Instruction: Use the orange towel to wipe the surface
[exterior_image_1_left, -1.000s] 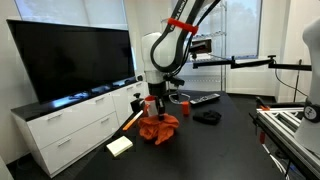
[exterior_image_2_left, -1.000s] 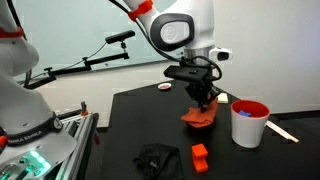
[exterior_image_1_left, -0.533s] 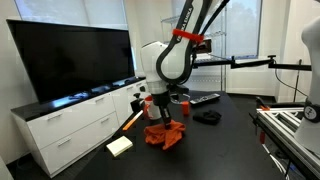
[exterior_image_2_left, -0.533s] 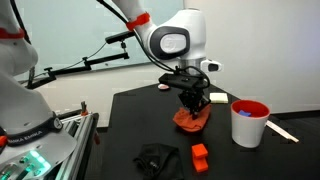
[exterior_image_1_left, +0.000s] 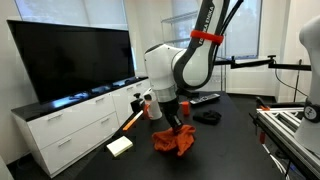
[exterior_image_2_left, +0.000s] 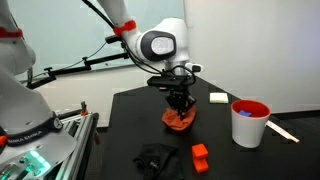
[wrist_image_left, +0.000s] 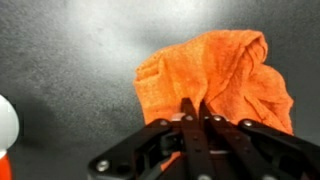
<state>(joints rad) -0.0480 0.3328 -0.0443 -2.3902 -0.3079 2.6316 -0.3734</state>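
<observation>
"Has it got the orange towel (exterior_image_1_left: 174, 141)?"

"Yes. In the wrist view the hand (wrist_image_left: 195, 108) has its two fingers drawn together on a fold of the orange towel, pinched tight. The rest of the cloth bunches out beyond the fingertips and lies on the dark tabletop (wrist_image_left: 60, 60)."

"Lifted, or down on the tabletop?"

"Down, I'd say. In both exterior views the heap sits right under the hand (exterior_image_2_left: 181, 104), touching the tabletop (exterior_image_2_left: 130, 125) about mid-way across. The white cup (exterior_image_2_left: 248, 122) with the red rim is well apart from it, and the black cloth (exterior_image_2_left: 155, 157) and small orange block (exterior_image_2_left: 199, 157) lie nearer the front edge."

"So how far along is it?"

"The pick-up is done and the cloth is in contact, so my guess is that it's in the wiping itself. I can't see any spill or streak that would show which part has been covered. The tabletop looks equally dark all over."

"What's left?"

"Probably dragging the bundle across more of the tabletop, then letting go. Crumpled like that, it touches only a small patch."
</observation>
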